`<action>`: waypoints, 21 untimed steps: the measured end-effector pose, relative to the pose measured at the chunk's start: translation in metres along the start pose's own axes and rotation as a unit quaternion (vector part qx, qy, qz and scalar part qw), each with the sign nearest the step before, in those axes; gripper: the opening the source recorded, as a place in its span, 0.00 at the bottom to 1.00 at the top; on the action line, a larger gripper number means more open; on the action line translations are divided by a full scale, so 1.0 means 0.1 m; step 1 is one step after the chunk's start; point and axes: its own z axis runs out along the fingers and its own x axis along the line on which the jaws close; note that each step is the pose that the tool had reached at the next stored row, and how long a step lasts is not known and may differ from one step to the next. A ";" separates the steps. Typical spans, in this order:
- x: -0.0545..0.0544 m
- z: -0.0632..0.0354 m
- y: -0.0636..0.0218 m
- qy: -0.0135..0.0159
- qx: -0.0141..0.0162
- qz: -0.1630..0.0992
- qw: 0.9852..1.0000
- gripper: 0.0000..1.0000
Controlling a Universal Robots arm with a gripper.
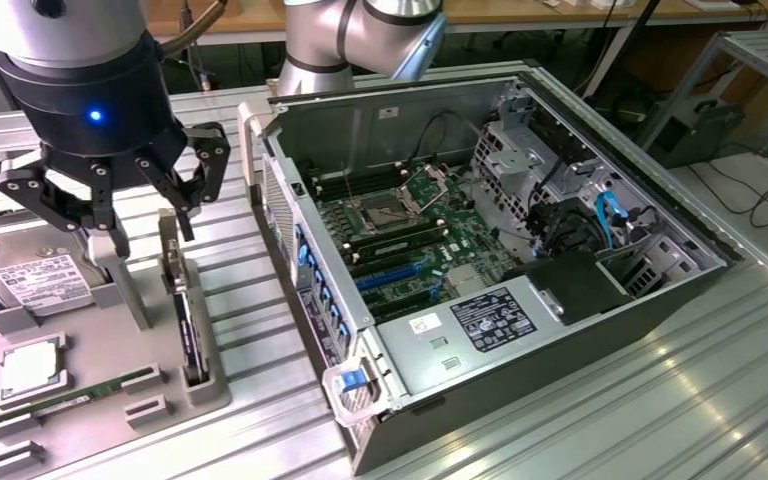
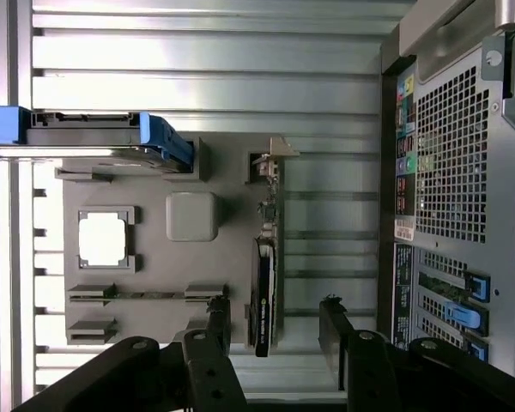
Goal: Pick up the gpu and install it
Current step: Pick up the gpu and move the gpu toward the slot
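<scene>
Nearest in the exterior view, a matt grey moulded holder (image 1: 104, 400) lies on the ribbed aluminium worktop (image 1: 598, 420). Its shallow pockets carry a narrow green memory stick (image 1: 77, 395), a square silver processor (image 1: 31, 368) and, further back, a silver hard drive (image 1: 24, 270) with a white label. A blunt grey post (image 1: 111, 270) rises from the holder's middle.

The gpu (image 1: 187, 330) stands on edge in a slot along the side of the holder that faces the computer case, so it reads as a thin dark blade. In the wrist view the gpu (image 2: 262, 292) shows a black fan body, a sliver of green board and a bent silver bracket at one end.

Directly above it, the black, link-jointed jaws stand apart. One side is beside the post and the other is over the gpu's far end. In the wrist view their tips flank the card without touching it. The wrist housing (image 1: 91, 90) points straight down, glossy black with a small blue light.

Beyond, the computer case (image 1: 357, 120) lies open on its side, with sheet-metal walls around a green motherboard (image 1: 418, 250). The silver tubular arm (image 1: 357, 40) rises behind it.
</scene>
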 end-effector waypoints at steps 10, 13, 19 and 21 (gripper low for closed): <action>0.00 0.049 -0.004 0.000 0.000 -0.001 1.000 0.54; 0.00 0.055 -0.005 0.000 0.000 -0.001 1.000 0.54; 0.00 0.070 -0.005 0.000 0.000 -0.001 1.000 0.54; 0.00 0.076 -0.005 0.000 0.000 -0.001 1.000 0.54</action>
